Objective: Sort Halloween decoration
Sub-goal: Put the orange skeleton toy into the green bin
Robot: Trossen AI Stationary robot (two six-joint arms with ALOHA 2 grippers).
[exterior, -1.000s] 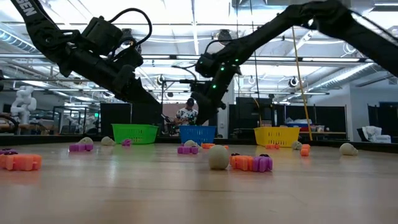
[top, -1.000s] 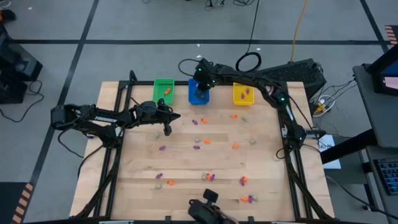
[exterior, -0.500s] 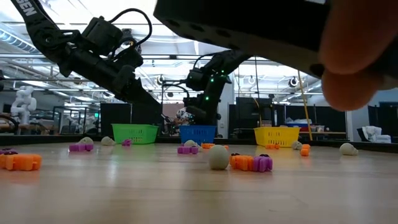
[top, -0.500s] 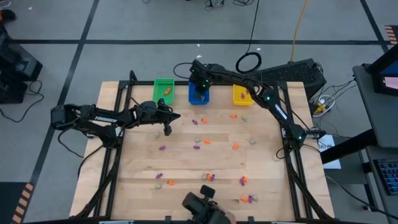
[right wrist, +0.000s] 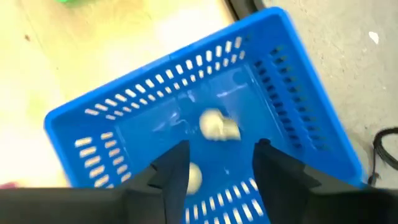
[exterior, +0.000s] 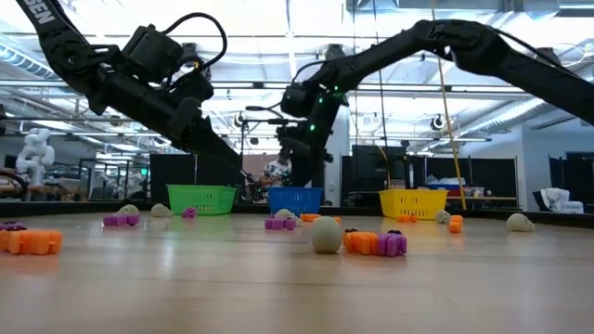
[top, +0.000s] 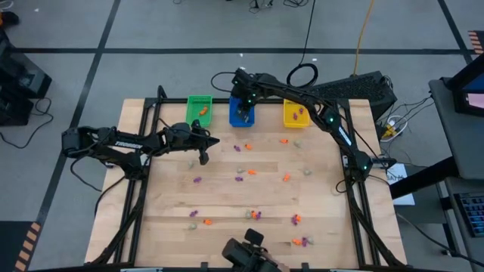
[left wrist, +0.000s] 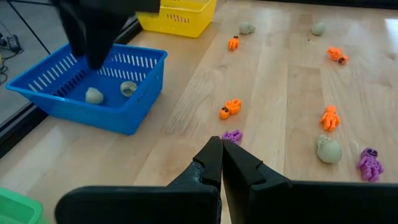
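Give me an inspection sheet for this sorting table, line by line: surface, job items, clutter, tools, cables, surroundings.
Surface: wooden table, flat, bare wood between items.
Job's things: orange, purple and pale trinkets scattered across it; two pale ones in the blue bin; green bin and yellow bin hold a few.
Clutter: nothing seen.
Tools: right tool open over the blue bin, empty; left tool shut, empty, above the table's left side.
Cables: coiled black cable and orange cord on the floor behind.
Surroundings: black case beside the table.

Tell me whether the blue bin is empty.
Not empty. The blue bin holds two pale trinkets, seen below the open right gripper hanging over it.
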